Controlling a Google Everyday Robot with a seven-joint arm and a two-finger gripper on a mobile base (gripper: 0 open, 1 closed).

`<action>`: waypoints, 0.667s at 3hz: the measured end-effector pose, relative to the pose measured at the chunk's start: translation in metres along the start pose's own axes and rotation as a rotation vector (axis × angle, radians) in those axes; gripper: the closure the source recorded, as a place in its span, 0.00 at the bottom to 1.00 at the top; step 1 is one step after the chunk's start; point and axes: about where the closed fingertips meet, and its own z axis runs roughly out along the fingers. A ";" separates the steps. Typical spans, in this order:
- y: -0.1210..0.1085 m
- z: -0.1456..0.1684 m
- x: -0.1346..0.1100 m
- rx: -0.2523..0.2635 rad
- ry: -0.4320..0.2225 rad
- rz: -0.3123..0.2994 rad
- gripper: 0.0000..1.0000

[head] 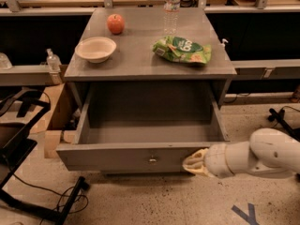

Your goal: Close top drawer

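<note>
The top drawer (140, 135) is a wide grey wooden box, pulled well out of the grey cabinet and empty inside. Its long flat front panel (117, 157) faces me and carries one small round metal knob (153, 160). My gripper (194, 162) comes in from the right on a white arm (255, 154). Its cream-coloured fingertips rest against the right part of the front panel, to the right of the knob.
On the cabinet top (140, 60) are a red apple (116, 23), a cream bowl (95, 48), a green chip bag (183, 49) and a clear water bottle (171, 1). A cardboard box (55, 121) and black chair legs with cables (28, 172) stand at the left.
</note>
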 end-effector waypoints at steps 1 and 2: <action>-0.001 0.001 -0.001 0.000 -0.001 0.001 1.00; -0.016 0.030 -0.010 -0.007 0.002 0.020 1.00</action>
